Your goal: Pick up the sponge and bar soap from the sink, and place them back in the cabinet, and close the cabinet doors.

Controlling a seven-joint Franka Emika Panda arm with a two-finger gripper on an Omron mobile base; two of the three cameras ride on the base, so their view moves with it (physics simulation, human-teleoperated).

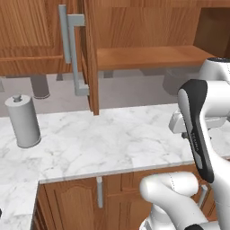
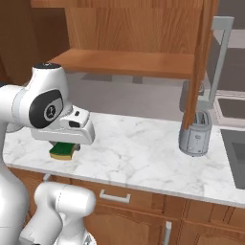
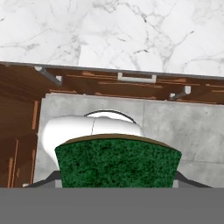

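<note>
Pincer point(image 2: 63, 147) pinching the sponge point(image 2: 62, 151) in front of the marble counter point(image 2: 143, 148); no readable writing.

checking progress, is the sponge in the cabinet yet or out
Out. The sponge is gripped in the hand, in front of the counter; the cabinet shelf above is bare.

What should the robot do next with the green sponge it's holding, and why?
Probably lift the sponge up toward the cabinet shelf. The hand is shut on the sponge, in front of the marble counter, and the shelf is higher up and bare. The cabinet door stands open, so nothing seems to block the way.
</note>
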